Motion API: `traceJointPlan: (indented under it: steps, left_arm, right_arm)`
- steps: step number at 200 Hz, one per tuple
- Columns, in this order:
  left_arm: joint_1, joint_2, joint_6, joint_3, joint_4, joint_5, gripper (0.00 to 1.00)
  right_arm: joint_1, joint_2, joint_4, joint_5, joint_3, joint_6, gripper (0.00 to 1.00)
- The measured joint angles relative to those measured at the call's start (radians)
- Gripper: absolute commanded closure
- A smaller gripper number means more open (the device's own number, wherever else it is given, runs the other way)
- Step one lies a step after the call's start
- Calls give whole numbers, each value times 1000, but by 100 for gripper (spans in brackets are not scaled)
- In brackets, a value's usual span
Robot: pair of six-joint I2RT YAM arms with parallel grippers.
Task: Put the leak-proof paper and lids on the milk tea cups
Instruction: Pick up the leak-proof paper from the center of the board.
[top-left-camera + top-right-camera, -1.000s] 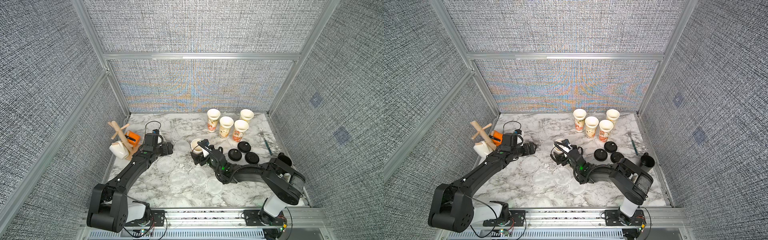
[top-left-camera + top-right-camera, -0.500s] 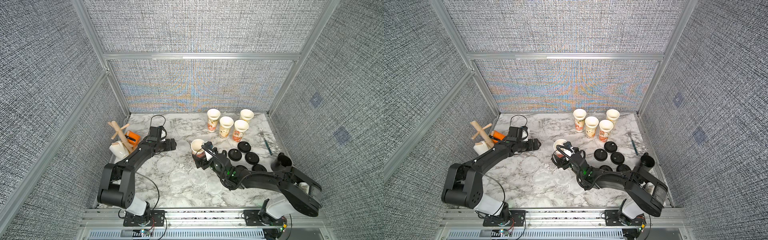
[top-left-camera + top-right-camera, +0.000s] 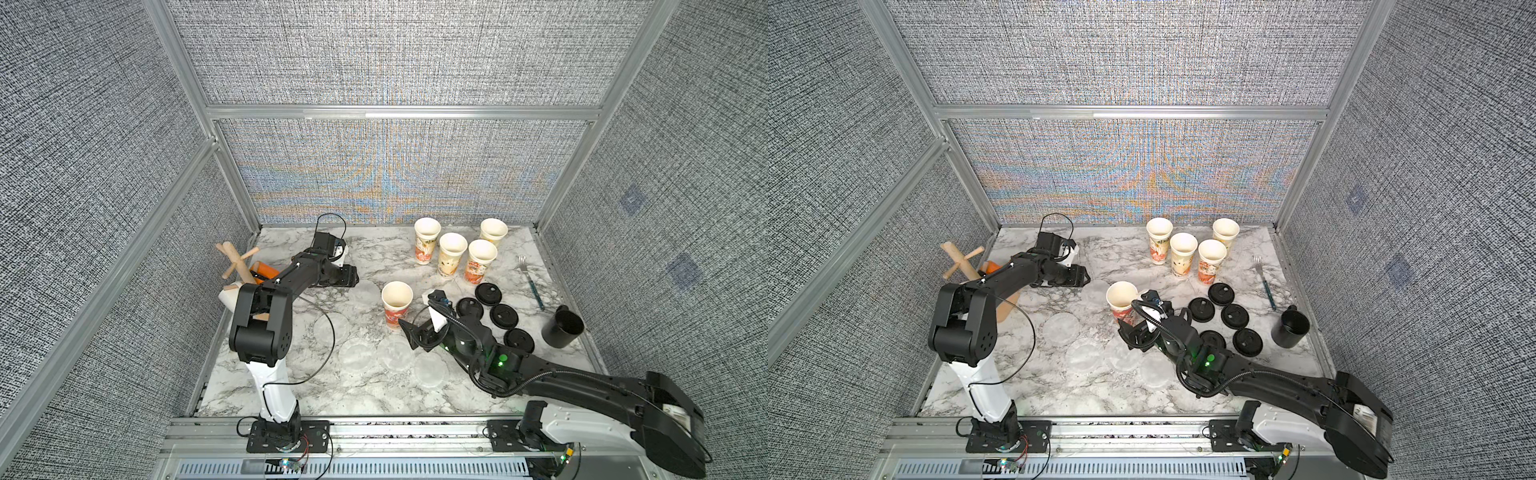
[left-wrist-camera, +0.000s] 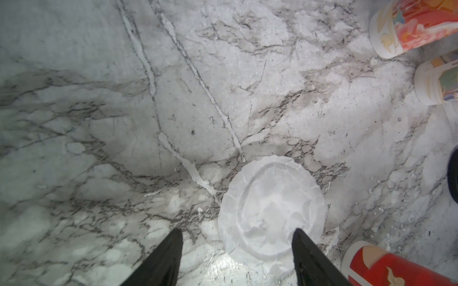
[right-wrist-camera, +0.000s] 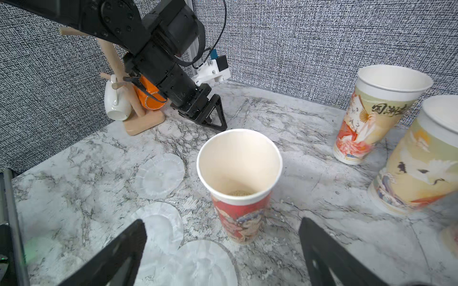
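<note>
One paper disc (image 4: 271, 210) lies partly inside the spread left claw (image 4: 236, 232).

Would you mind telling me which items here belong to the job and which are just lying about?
Job: tall cream-and-red printed paper cups; thin translucent whitish round paper discs.
Lying about: round black plastic lids; black cup; teal-handled fork; wooden mug rack; white mug.
</note>
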Motion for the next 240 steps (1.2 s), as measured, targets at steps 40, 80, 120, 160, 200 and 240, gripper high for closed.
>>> traceJointPlan:
  steps: [40, 80, 120, 160, 200, 240]
  left_arm:
    - [-18, 111, 94, 131, -78, 45, 41]
    - [-25, 213, 209, 276, -180, 67, 49]
    - [-25, 318, 307, 439, -296, 63, 56]
    - [-39, 365, 364, 482, -389, 64, 58]
    - [-53, 379, 392, 492, -435, 56, 61]
    - [-69, 398, 404, 514, -470, 11, 61]
  right_arm:
    - [-23, -140, -117, 15, -7, 35, 4]
    - [-71, -229, -230, 13, 6, 60, 8]
    - [-100, -282, -310, 5, 6, 77, 9]
    - [-118, -297, -341, 3, 0, 81, 9]
    - [-128, -283, -353, -6, -1, 83, 10]
    - [-129, -289, -360, -16, -2, 83, 10]
